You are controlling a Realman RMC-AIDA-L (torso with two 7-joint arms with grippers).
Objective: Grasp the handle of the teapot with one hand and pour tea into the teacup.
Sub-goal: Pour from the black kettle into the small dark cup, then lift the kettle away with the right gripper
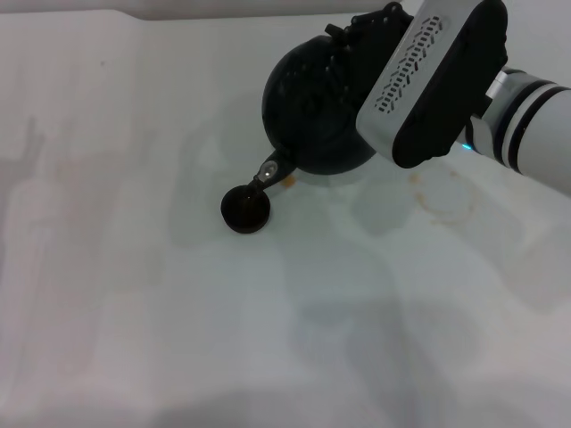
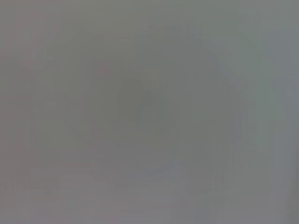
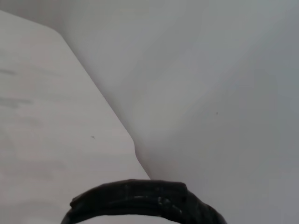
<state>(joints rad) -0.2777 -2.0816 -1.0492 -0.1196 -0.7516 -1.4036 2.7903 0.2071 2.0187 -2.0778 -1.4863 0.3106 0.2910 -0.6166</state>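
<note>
Head view: the teacup sits on the white table, near its middle. Just right and farther back, the teapot hangs tilted, spout over the cup. The right gripper is at its handle; its fingers clamp it.

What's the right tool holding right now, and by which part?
The teapot, tipped with its spout over the teacup. The hold is on the handle. Left tool not in view.
</note>
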